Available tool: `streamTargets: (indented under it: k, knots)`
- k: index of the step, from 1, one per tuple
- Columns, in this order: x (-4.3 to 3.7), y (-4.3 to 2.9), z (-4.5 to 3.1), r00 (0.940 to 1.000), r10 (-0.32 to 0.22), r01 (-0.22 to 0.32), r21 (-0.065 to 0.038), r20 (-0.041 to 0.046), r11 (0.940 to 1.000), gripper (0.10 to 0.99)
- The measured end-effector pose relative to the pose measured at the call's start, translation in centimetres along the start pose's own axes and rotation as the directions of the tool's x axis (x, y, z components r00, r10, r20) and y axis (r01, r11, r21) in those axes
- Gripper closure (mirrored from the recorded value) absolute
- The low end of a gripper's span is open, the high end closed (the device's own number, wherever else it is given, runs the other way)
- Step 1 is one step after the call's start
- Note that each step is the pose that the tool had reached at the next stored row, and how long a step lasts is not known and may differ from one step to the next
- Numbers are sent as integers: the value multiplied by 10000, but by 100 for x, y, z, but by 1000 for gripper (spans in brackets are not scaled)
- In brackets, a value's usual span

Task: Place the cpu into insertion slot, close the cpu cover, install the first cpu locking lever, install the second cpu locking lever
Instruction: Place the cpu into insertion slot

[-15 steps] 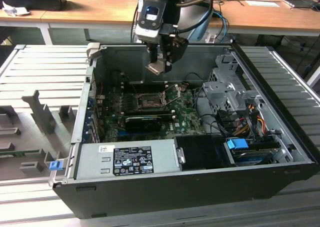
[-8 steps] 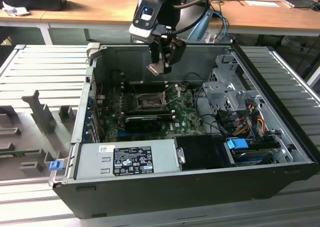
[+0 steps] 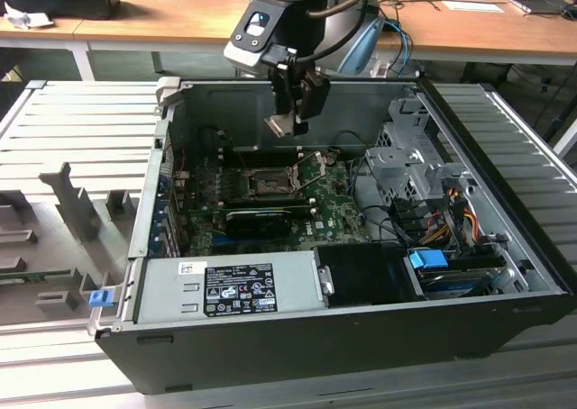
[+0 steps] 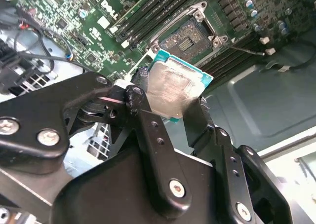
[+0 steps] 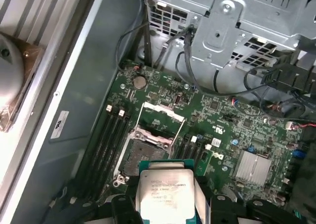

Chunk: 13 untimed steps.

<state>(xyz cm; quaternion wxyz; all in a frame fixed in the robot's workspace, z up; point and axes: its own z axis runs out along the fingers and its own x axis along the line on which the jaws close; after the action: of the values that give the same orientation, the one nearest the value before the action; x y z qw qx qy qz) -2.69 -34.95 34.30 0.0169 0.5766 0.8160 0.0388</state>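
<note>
Chip [image 4: 175, 88] sits pinched by two opposite edges in the end effector [image 3: 288, 118], which is closed just to the chip's width. In the exterior view the insertion slot [image 3: 268, 186] lies toward six o'clock of it, lower down and well apart, inside the computer case [image 3: 270, 355]. The first wrist view adds the cover [image 5: 163, 113] standing open. The second wrist view shows the fingers [image 4: 148, 130] gripping.

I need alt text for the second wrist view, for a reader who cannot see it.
The robot's black hand holds the cpu, a flat square chip with a silver face, by two opposite edges over a green motherboard. Behind the chip the insertion slot lies open, with long black slots on both sides.
</note>
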Motion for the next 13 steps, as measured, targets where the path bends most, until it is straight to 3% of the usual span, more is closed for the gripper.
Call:
streamTargets:
  k: [3, 7, 13]
  knots:
    - [0, -1, 7, 9990, 451, -451, -8, 38, 9990, 561]
    - [0, -3, 29, 9926, 1212, -1212, -26, 100, 9926, 561]
    - [0, -8, 101, 9857, 1678, -1677, -39, 139, 9858, 561]
